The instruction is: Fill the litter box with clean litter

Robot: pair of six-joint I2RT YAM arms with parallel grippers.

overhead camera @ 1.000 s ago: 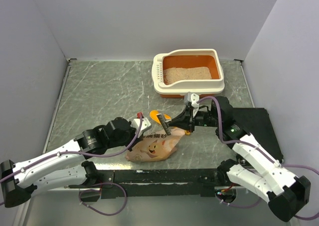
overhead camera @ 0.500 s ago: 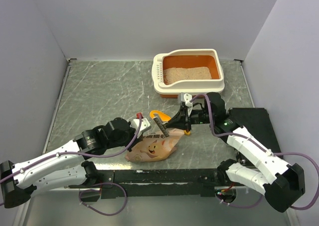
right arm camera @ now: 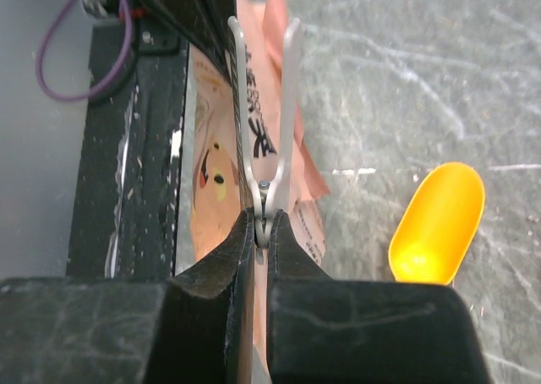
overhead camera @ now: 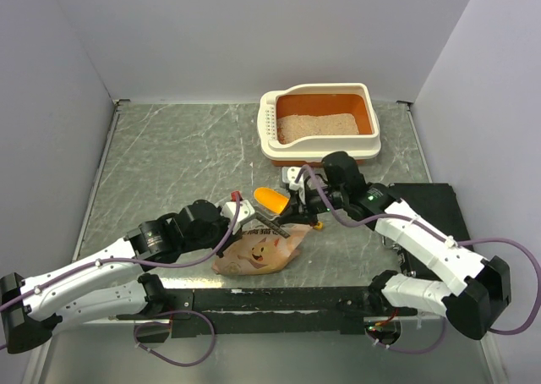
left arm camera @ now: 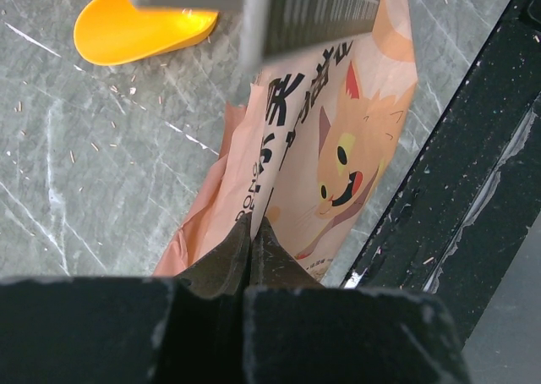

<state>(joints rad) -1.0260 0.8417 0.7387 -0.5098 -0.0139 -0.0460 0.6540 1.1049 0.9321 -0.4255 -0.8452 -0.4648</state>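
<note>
Both grippers clamped tight
The paper bag (left arm camera: 347,147) was pinched by the left gripper (left arm camera: 252,232); the clip (right arm camera: 265,187) was held at its hinge by the right gripper (right arm camera: 262,232)

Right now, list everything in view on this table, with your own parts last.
litter box: one, cream-white shell with orange inside, far side of the table, right of centre
clean litter: one layer, pale beige, inside the litter box
scoop: one, yellow-orange, on the table between litter box and paper bag
paper bag: one, tan with a cat print, standing near the table's front, centre
bag clip: one, grey, above the paper bag
flat box: one, black, right side
table: one, grey marbled
left gripper: one, black, shut on the paper bag's edge
right gripper: one, black, shut on the bag clip
</note>
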